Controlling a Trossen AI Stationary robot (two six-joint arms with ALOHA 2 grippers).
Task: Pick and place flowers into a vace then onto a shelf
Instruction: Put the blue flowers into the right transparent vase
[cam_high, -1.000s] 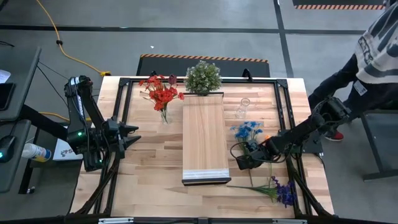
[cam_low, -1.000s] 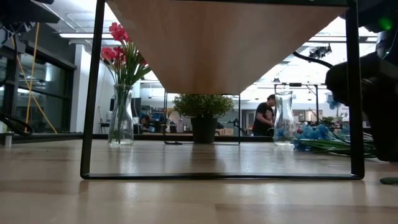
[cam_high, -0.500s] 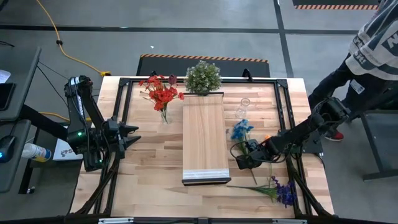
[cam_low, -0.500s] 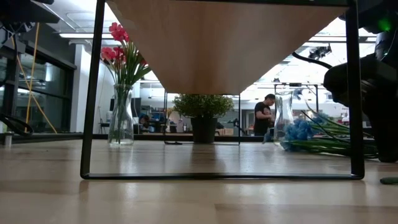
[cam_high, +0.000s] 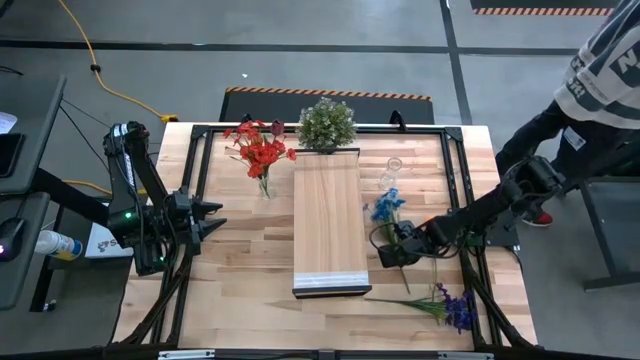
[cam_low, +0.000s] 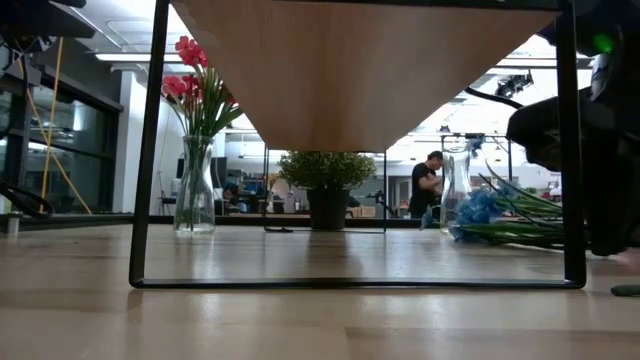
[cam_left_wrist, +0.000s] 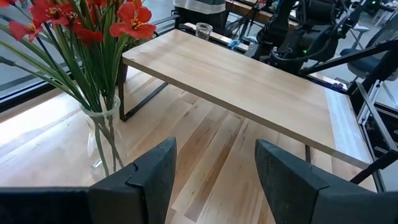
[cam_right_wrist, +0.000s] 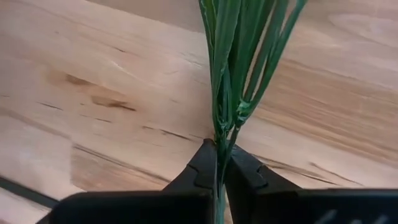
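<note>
**Blue flowers gripped by their stems beside the shelf**

The shelf (cam_high: 326, 218) is seen at the table's centre, with red flowers already in a vase (cam_high: 262, 184) at its ten o'clock. At the shelf's three o'clock, the blue flowers (cam_high: 387, 207) are pinched by their stems in the closed right gripper (cam_high: 391, 254). The left gripper (cam_high: 213, 218) is held open at nine o'clock. Thin stems could slip or splay, and the empty vase (cam_high: 392, 172) could be missed.
</note>
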